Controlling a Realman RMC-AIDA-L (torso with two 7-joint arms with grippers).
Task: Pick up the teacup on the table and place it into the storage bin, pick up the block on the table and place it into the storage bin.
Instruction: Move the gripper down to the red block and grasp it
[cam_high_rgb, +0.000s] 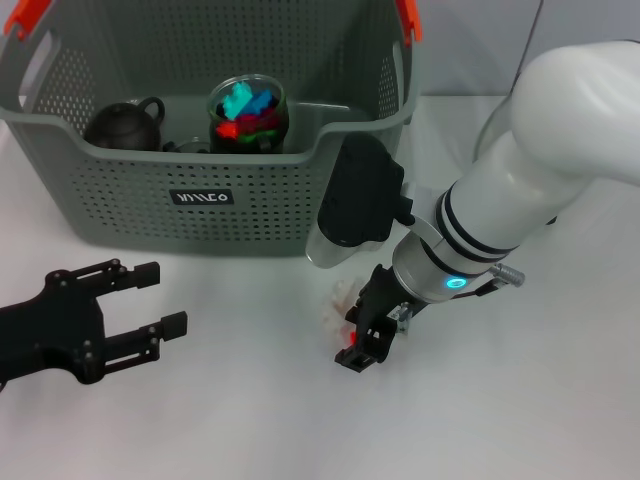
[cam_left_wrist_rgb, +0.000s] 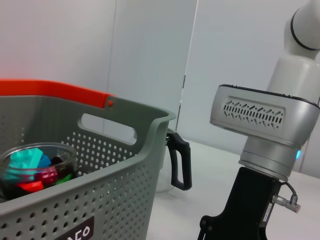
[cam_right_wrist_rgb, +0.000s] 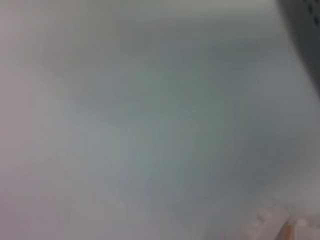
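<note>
Right gripper (cam_high_rgb: 362, 340) low over pale block (cam_high_rgb: 340, 300) before bin (cam_high_rgb: 120, 165); grasp state unclear, centre it first. Left gripper (cam_high_rgb: 150, 300) released, idle.

You are looking at a bare lab or test room: a plain white desk (cam_high_rgb: 200, 420), blank pale wall panels (cam_left_wrist_rgb: 150, 50), and a white robot arm (cam_high_rgb: 560, 130).
</note>
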